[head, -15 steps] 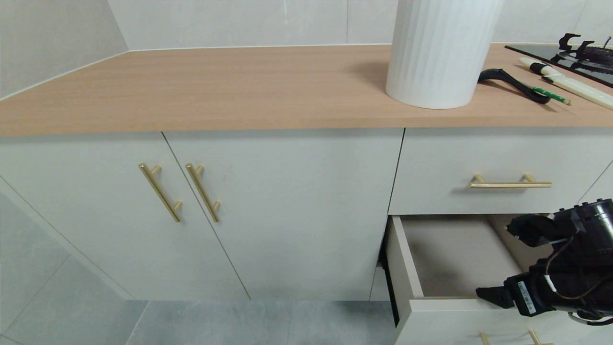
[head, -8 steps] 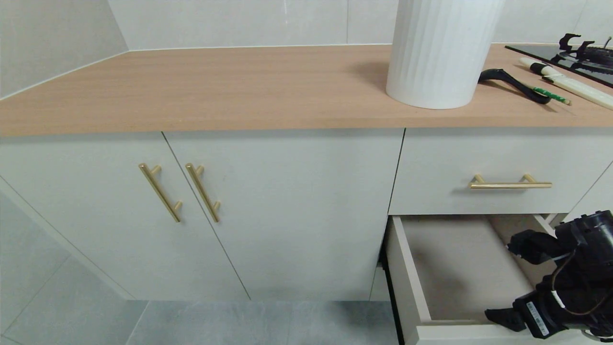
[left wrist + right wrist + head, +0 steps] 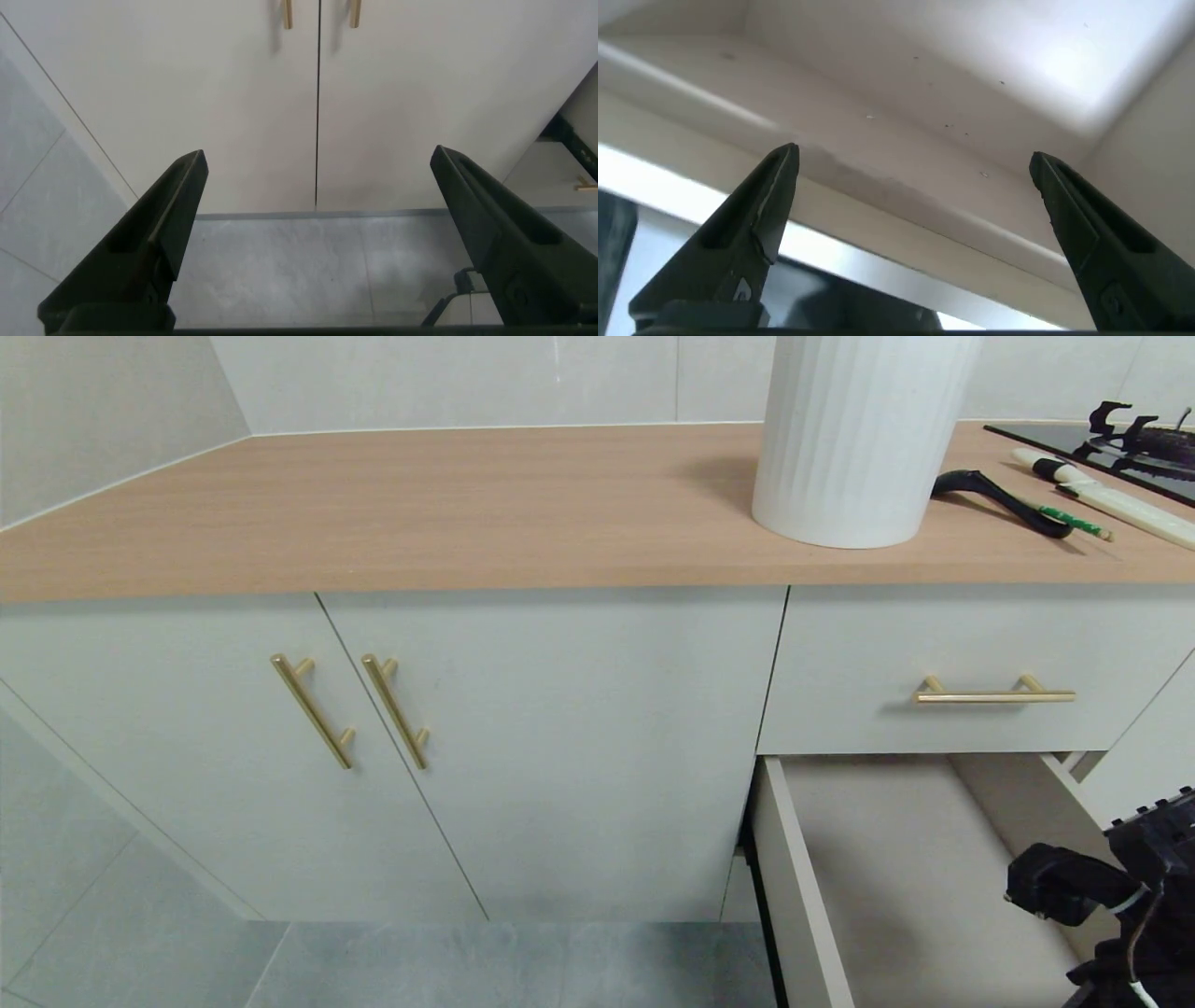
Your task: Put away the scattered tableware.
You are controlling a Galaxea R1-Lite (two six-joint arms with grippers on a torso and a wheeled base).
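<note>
Well, one wooden counter (image 3: 420, 504) tops two cabinet doors (image 3: 579, 756), one shut drawer (image 3: 952, 644) and one open drawer (image 3: 896, 877). One white ribbed container (image 3: 854, 439) stands on it. Both grippers have their fingers spread: right gripper (image 3: 910, 233) over the open drawer, left gripper (image 3: 318, 243) facing the doors. Three things lie beside the container: black utensil (image 3: 999, 497), white utensil (image 3: 1116, 499), green stick (image 3: 1074, 520)

We see a wooden countertop (image 3: 420, 504) running along a tiled wall (image 3: 448, 378); a tall white ribbed container (image 3: 854, 439) stands on it toward the right; below are two closed cabinet doors (image 3: 560, 756), their gold handles (image 3: 313, 709) close together; grey floor tiles (image 3: 467, 966) lie beneath.
</note>
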